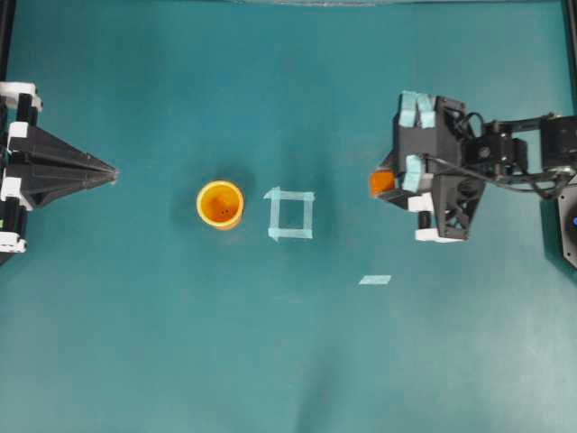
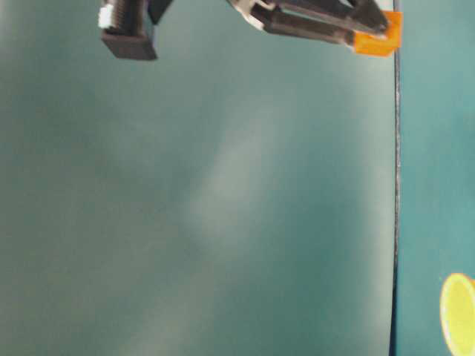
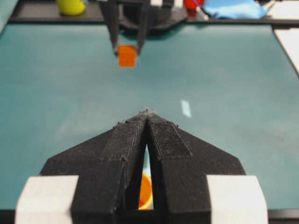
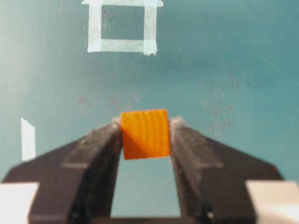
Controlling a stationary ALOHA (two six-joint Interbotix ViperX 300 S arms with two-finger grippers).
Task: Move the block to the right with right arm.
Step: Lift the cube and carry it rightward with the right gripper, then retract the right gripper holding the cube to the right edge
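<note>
Cup with two dark specks

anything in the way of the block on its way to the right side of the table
Nothing visible. The block is gripped between the right gripper fingers, right of the tape square. The cup sits left of that square, behind the block's path. Only a flat tape strip lies nearby.

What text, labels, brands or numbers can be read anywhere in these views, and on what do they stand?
None can be read. The block, the cup, the tape square, the tape strip and both grippers, right and left, show no lettering. The clutter beyond the table's far edge is too blurred to read.
</note>
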